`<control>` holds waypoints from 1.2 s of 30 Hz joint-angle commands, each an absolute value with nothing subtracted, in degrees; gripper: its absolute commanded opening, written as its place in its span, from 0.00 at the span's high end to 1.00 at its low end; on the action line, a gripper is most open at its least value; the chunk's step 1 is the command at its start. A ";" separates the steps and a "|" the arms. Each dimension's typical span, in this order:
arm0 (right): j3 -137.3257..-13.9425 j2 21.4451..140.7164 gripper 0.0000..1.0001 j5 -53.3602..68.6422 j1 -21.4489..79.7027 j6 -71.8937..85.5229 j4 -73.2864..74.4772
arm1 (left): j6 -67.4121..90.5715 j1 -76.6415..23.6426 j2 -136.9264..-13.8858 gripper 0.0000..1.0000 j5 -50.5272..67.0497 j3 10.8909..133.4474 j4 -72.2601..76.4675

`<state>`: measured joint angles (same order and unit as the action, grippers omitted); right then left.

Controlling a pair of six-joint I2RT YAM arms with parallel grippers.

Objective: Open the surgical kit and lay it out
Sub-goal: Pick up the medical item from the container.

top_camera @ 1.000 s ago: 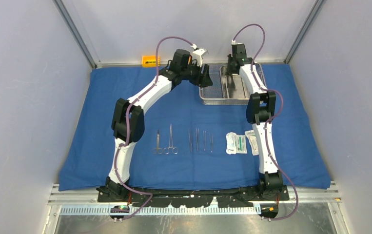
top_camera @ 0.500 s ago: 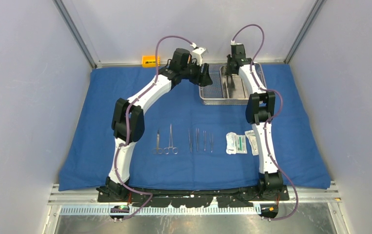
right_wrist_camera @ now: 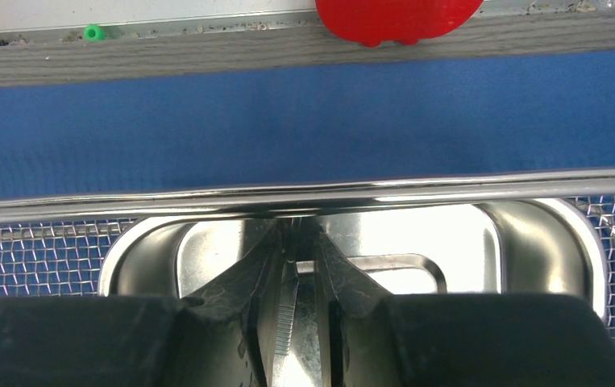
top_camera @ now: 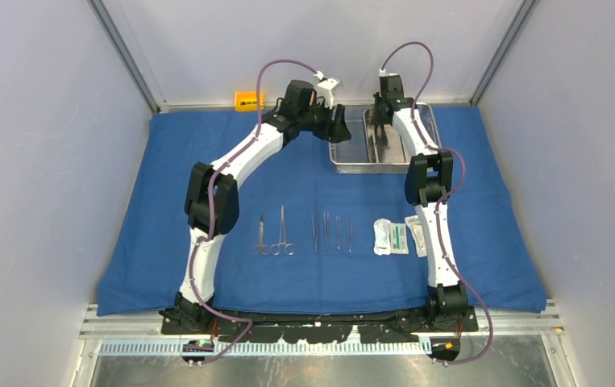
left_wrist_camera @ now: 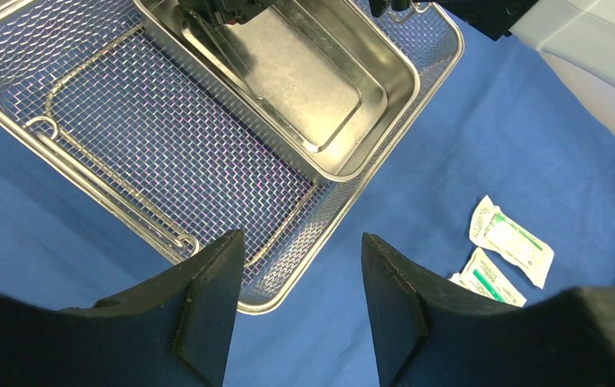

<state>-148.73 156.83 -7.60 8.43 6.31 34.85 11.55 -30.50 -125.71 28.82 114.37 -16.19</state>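
Jaws of the right gripper (right_wrist_camera: 300,242) are closing around a thin steel instrument (right_wrist_camera: 286,322) in the pan (right_wrist_camera: 529,234); left gripper (left_wrist_camera: 302,242) hangs wide over the mesh tray (left_wrist_camera: 126,145)

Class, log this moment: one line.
left end effector: open, above steel mesh tray | right end effector: astride thin steel instrument in steel pan

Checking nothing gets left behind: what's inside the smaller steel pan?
The right fingers reach into the steel pan, a thin steel instrument between them. The rest of the visible floor is bare; what lies under the fingers is hidden.
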 commanded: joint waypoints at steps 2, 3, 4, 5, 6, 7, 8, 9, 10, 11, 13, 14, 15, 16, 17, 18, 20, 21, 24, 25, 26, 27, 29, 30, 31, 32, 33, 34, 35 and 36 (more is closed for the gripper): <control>-149.19 157.85 0.75 -9.26 8.77 5.47 34.45 | 11.73 -29.72 -125.16 0.43 30.19 115.53 -15.07; -149.16 157.94 0.75 -9.31 8.86 5.41 34.45 | 11.77 -29.71 -125.09 0.43 30.23 115.42 -15.05; -149.15 158.01 0.75 -9.40 8.86 5.27 34.45 | 11.85 -29.71 -125.08 0.43 30.21 115.31 -14.95; -149.19 158.09 0.76 -9.47 8.82 5.08 34.45 | 11.93 -29.64 -125.03 0.43 30.23 115.26 -14.95; -149.16 158.20 0.77 -9.61 8.77 4.97 34.45 | 12.09 -29.60 -125.06 0.43 30.23 115.15 -14.94; -149.15 158.20 0.77 -9.85 8.79 4.81 34.52 | 12.17 -29.62 -125.18 0.43 30.23 115.06 -14.86; -149.22 158.28 0.78 -10.00 8.77 4.69 34.58 | 12.33 -29.54 -125.15 0.43 30.23 115.11 -14.87; -149.24 158.37 0.78 -10.08 8.79 4.59 34.69 | 12.45 -29.53 -125.16 0.43 30.31 115.06 -14.82; -149.24 158.45 0.78 -10.10 8.71 4.61 34.79 | 12.54 -29.53 -125.16 0.43 30.28 115.07 -14.79; -149.24 158.61 0.78 -10.23 8.78 4.43 34.88 | 12.63 -29.47 -125.16 0.43 30.36 115.07 -14.74; -149.46 158.85 0.79 -10.44 8.74 4.33 35.13 | 12.66 -29.40 -125.16 0.43 30.39 115.07 -14.68; -149.55 158.82 0.80 -10.50 8.77 4.21 35.08 | 12.66 -29.44 -125.23 0.43 30.41 115.05 -14.69; -149.63 158.93 0.81 -10.54 8.79 4.11 35.03 | 12.66 -29.44 -125.24 0.43 30.41 115.07 -14.73; -149.67 158.91 0.81 -10.57 8.83 4.13 35.07 | 12.66 -29.44 -125.29 0.43 30.48 115.13 -14.68; -149.75 158.92 0.82 -10.55 8.75 4.15 34.99 | 12.61 -29.40 -125.25 0.43 30.50 115.09 -14.69; -149.76 158.91 0.82 -10.61 8.71 4.06 34.98 | 12.65 -29.37 -125.24 0.43 30.50 115.13 -14.71; -149.98 158.99 0.85 -10.80 8.79 3.86 34.93 | 12.66 -29.36 -125.24 0.43 30.49 115.10 -14.70; -150.09 158.99 0.85 -10.83 8.76 3.88 34.97 | 12.66 -29.34 -125.20 0.43 30.50 115.08 -14.68; -150.53 158.95 0.87 -11.06 8.71 3.79 34.98 | 12.66 -29.27 -125.25 0.43 30.44 115.21 -14.80; -150.67 158.99 0.88 -11.12 8.72 3.77 34.98 | 12.61 -29.27 -125.32 0.43 30.48 115.21 -14.83; -150.85 158.96 0.89 -11.16 8.76 3.80 34.98 | 12.65 -29.27 -125.33 0.43 30.45 115.31 -14.85; -150.97 158.81 0.91 -11.18 8.73 3.84 34.94 | 12.61 -29.27 -125.33 0.43 30.46 115.46 -14.86; -151.37 158.67 0.96 -11.32 8.70 3.79 34.84 | 12.57 -29.27 -125.40 0.43 30.50 115.59 -14.95; -151.57 158.46 0.98 -11.29 8.66 3.79 34.89 | 12.46 -29.26 -125.42 0.43 30.50 115.79 -15.05; -151.67 158.30 1.00 -11.28 8.56 3.86 34.83 | 12.41 -29.27 -125.49 0.43 30.49 115.94 -15.12; -151.76 158.03 1.00 -11.20 8.56 4.07 34.90 | 12.33 -29.27 -125.63 0.43 30.49 116.20 -15.33; -151.84 157.69 1.00 -11.08 8.53 4.07 34.90 | 12.31 -29.27 -125.72 0.43 30.49 116.50 -15.55; -151.86 157.34 1.00 -11.00 8.46 4.17 34.89 | 12.31 -29.26 -125.87 0.43 30.43 116.85 -15.68; -151.87 156.94 1.00 -10.92 8.35 4.30 34.91 | 12.35 -29.27 -126.00 0.43 30.49 117.12 -15.81; -151.94 156.50 1.00 -10.53 8.28 4.40 34.96 | 12.50 -29.27 -126.24 0.43 30.48 117.42 -15.89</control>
